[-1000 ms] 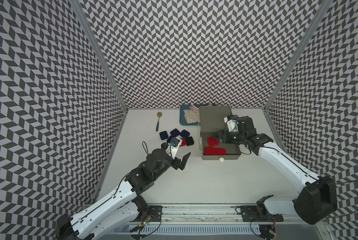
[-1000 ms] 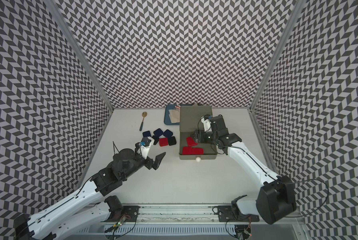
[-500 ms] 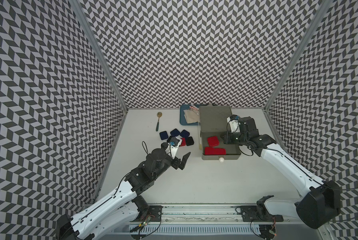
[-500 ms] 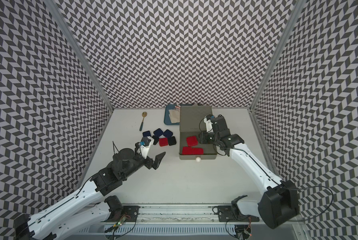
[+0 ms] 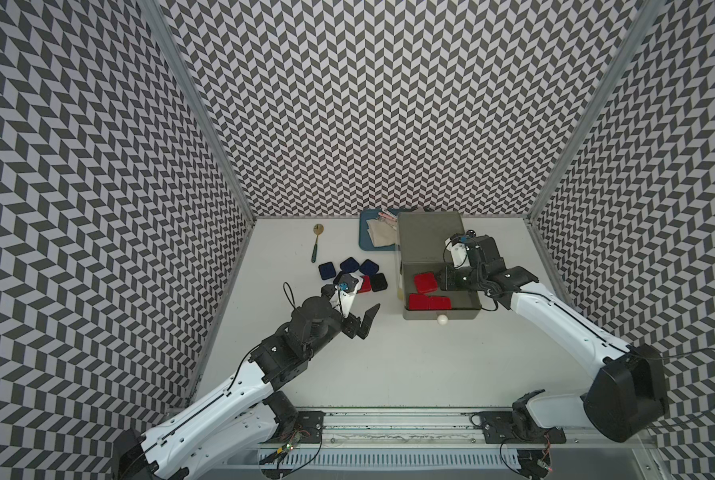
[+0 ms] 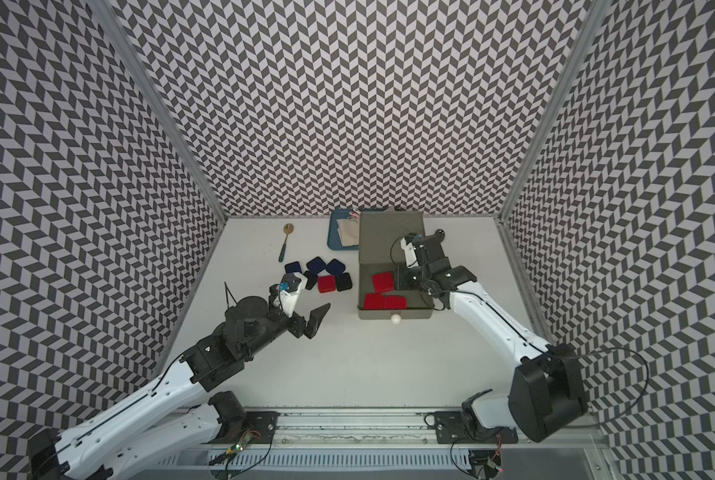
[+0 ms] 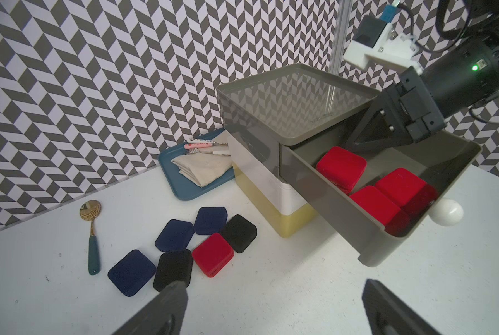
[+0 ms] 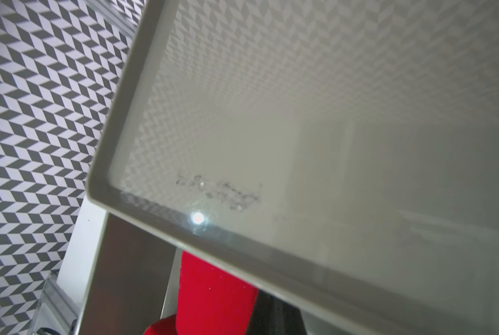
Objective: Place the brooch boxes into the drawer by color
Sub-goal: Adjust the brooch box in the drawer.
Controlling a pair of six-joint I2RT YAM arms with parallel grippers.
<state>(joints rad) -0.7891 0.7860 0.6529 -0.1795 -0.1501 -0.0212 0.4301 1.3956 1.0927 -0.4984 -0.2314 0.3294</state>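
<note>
The drawer chest (image 5: 428, 235) stands at the back right with its grey top drawer (image 7: 329, 197) pulled open. Three red brooch boxes (image 5: 425, 282) (image 5: 419, 302) (image 5: 439, 303) lie inside. My right gripper (image 5: 445, 279) is shut and empty, reaching into the drawer just beside the rear red box (image 7: 341, 168). On the table left of the chest lie three navy boxes (image 7: 131, 272) (image 7: 174, 235) (image 7: 210, 219), two black ones (image 7: 173, 268) (image 7: 239, 233) and a red one (image 7: 212, 254). In front of this cluster my left gripper (image 7: 273, 285) hovers wide open, holding nothing.
A blue tray (image 5: 366, 245) with a folded cloth and cutlery sits behind the chest's left side. A gold spoon with a green handle (image 5: 316, 243) lies at the back left. The drawer's white ball knob (image 5: 442, 320) juts toward the front. Patterned walls close in three sides.
My right gripper has shut and sunk slightly beside the rear red box, which now lies uncovered in the drawer. The left arm has stayed still.
</note>
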